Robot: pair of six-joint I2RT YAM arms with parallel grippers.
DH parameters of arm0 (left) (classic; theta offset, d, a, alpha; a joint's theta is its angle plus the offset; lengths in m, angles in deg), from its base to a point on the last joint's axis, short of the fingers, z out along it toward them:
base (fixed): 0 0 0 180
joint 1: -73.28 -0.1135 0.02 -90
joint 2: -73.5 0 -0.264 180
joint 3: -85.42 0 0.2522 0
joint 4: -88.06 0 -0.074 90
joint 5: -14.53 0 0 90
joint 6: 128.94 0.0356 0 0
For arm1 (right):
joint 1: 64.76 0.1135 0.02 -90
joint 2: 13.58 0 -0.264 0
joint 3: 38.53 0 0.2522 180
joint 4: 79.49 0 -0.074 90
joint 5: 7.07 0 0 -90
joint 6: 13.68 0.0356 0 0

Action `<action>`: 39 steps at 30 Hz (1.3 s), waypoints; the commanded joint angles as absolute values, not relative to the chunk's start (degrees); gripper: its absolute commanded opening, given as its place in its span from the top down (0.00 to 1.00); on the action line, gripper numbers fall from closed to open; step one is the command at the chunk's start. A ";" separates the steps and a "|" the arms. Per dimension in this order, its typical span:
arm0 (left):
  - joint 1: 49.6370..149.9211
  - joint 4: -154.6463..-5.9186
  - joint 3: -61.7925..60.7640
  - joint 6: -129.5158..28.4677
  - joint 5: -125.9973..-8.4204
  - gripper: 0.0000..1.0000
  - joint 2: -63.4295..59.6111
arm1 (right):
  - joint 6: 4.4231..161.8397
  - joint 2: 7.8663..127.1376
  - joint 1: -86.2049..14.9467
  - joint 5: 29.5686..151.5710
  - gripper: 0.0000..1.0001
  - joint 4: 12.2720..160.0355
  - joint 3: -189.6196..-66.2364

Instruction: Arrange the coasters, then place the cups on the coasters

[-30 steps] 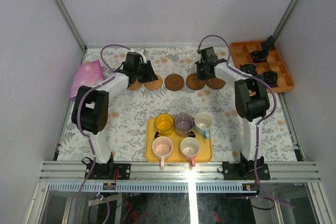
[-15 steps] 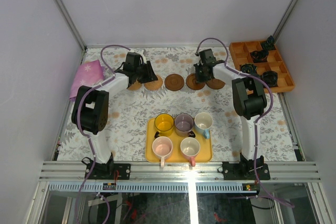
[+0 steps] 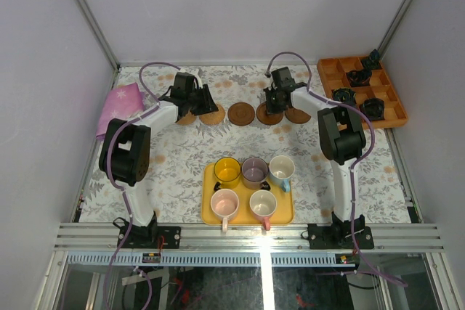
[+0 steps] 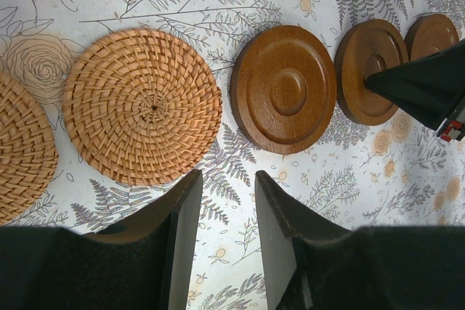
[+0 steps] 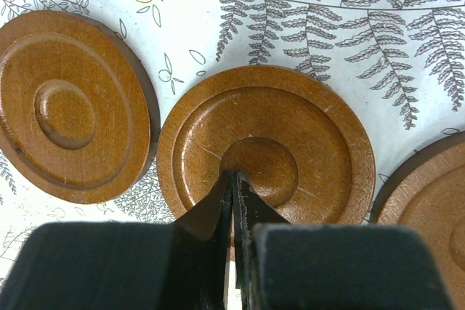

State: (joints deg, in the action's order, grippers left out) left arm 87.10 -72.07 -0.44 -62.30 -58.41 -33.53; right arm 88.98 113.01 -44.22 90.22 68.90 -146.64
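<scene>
Yellow tray (image 3: 206, 210) at the near edge of the floral surface (image 3: 178, 161) holds all five cups, packed tight. Left pink cup (image 3: 224, 202) and right pink cup (image 3: 262, 202) sit in front. Yellow cup (image 3: 227, 170), purple-grey cup (image 3: 254, 170) and light blue cup (image 3: 281, 168) sit behind. No cup is on a coaster yet. Risk for later: the cups are so close that jaws going for one could bump its neighbour or snag a handle.

Farther back, five coasters lie in one row across the surface. Outer woven coaster (image 4: 22, 150) and inner woven coaster (image 4: 142, 105) are at left. Then first brown coaster (image 4: 283, 88), middle brown coaster (image 5: 265, 154) and last brown coaster (image 4: 432, 34).

Left jaws are part open, grip nothing, and hover over bare surface, on the near side of the gap between the inner woven and first brown coasters.

Right jaws are closed and empty, tips down on the sunken centre of the middle brown coaster. Looks like a press-and-nudge. Risks:
- The tips could slip off the smooth centre.
- The disc could skid into the last brown coaster, which is almost touching it, and ride up on it or shove it out of line.
- Spacing is tight, so cup handles may crowd once the cups are placed.
</scene>
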 commanded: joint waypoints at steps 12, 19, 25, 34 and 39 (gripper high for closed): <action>87.01 -73.44 -0.51 -62.33 -59.02 0.65 -33.32 | 88.11 112.23 -43.46 89.03 1.00 67.30 -151.55; 86.99 -72.61 -2.28 -61.31 -58.80 0.64 -33.44 | 87.09 108.59 -43.48 87.18 1.00 66.83 -153.97; 87.05 -72.63 -2.14 -60.41 -58.62 0.64 -31.97 | 87.25 103.38 -43.41 85.04 0.98 66.26 -152.07; 86.97 -71.49 0.68 -58.34 -58.05 0.49 -28.19 | 88.97 90.61 -43.42 80.13 0.51 66.11 -139.44; 87.04 -72.23 2.24 -58.47 -54.44 0.49 -27.93 | 91.04 83.76 -43.47 77.23 0.51 65.53 -132.40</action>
State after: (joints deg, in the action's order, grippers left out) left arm 87.10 -70.93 0.41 -59.78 -57.51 -28.94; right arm 89.05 88.92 -43.89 80.97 66.17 -136.69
